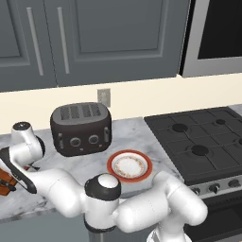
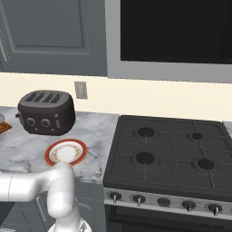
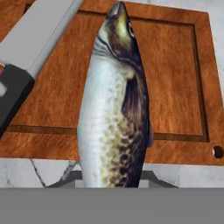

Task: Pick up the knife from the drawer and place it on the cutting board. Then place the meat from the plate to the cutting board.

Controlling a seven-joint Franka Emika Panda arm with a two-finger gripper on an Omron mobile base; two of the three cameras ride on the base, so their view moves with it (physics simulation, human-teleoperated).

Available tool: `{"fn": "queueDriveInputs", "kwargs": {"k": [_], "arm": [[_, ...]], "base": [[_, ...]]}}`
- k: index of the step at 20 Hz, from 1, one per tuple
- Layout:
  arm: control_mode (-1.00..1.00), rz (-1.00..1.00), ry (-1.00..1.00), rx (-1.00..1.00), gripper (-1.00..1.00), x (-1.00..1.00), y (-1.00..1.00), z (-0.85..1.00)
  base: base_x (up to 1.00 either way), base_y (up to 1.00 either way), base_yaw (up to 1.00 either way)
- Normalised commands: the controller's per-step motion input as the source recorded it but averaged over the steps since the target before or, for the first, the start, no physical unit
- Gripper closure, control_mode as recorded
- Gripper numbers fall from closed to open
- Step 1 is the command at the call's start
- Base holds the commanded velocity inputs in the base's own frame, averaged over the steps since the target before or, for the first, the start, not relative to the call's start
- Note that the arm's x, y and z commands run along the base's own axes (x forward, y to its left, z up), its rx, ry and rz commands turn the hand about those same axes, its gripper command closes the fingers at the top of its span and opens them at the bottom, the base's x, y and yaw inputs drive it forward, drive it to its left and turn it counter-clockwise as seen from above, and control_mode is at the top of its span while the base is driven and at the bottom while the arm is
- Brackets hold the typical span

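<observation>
Nearest the hand camera hangs the meat [image 3: 116, 113], a slender fish-shaped piece with a silvery belly and a dark, speckled brown-grey back. It rises from between the tips of the gripper [image 3: 109, 177], so the two-finger gripper's fingers stand wide apart on either side of the thick mid-body, though the contact itself lies at the edge of the picture and cannot be seen clearly. The fish's body lies over the flat, rectangular reddish-brown wooden cutting board [image 3: 175, 74] with its grooved border, head pointing to the board's far side; whether it touches the wood or hangs just above it I cannot tell.

As a judgement, the fish should be light and fairly stiff, but smooth-skinned and tapered, so it may slip; a hold on the thicker mid-body would be surer than one near the tail.

On the board, left of the fish, lies the kitchen knife [image 3: 35, 41], with its broad silver blade and black handle, touching the wood and apart from the fish.

Beyond the board along the marble counter stands the round plate [image 1: 129, 165] with its orange-red rim and white speckled centre, now bare. Behind the plate, near the wall, sits a dark rounded four-slot toaster [image 1: 81, 128].

Counted: one fish, one knife, one board, one plate, one toaster.
</observation>
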Motion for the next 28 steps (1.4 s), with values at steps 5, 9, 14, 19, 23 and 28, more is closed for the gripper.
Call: {"fn": "queueDriveInputs", "kwargs": {"k": [5, 9, 14, 19, 23, 28], "arm": [[-1.00, 0.00, 0.00, 0.00, 1.00, 0.19, 0.39, -0.09], [-1.00, 0.00, 0.00, -0.02, 1.00, 0.15, 0.32, -0.16], [-1.00, 0.02, 0.00, 0.00, 1.00, 0.01, 0.05, -0.20], [-1.00, 0.02, 0.00, 0.00, -1.00, 0.01, 0.03, -0.23], [-1.00, 0.01, 0.00, 0.00, -1.00, 0.02, 0.04, -0.05], [-1.00, 0.00, 0.00, 0.00, -1.00, 0.00, 0.00, 0.00]], "base": [[0.00, 0.00, 0.00], [0.00, 0.00, 0.00], [0.00, 0.00, 0.00], [0.00, 0.00, 0.00], [0.00, 0.00, 0.00], [0.00, 0.00, 0.00]]}}
